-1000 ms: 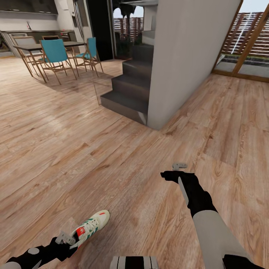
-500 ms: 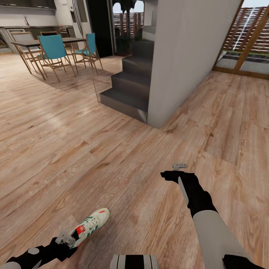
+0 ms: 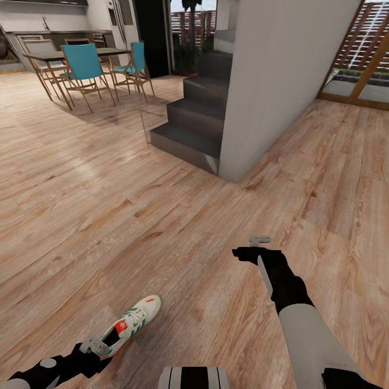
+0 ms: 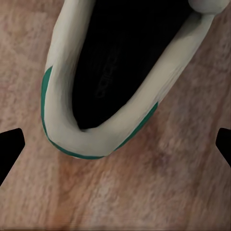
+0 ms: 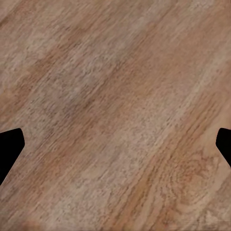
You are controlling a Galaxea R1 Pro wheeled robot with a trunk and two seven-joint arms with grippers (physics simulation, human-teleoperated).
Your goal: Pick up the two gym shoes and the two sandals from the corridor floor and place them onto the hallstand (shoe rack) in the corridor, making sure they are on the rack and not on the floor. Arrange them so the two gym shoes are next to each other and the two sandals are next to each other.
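Your left gripper (image 3: 93, 346) sits at the gym shoe's (image 3: 131, 323) heel, fingers spread wide, nothing grasped. Close squarely across the heel collar (image 4: 72, 139) before lifting. Your right gripper (image 3: 259, 239) hangs released.

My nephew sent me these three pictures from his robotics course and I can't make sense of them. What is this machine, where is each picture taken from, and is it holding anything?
It is a simulated wheeled robot with two arms, so these are computer renders. The large picture comes from a camera on its head, looking down over both arms at a wood-plank floor. Farther off stand dark stairs and blue chairs at a table.

The other two pictures come from cameras near each gripper, looking along its fingers.

The left gripper appears to grip the heel end of a white gym shoe with green stripes. How firmly is unclear. Its wrist camera looks straight into the shoe's dark opening.

The right gripper holds nothing. Its camera looks at bare floor, with the dark fingertips wide apart at the picture's edges.
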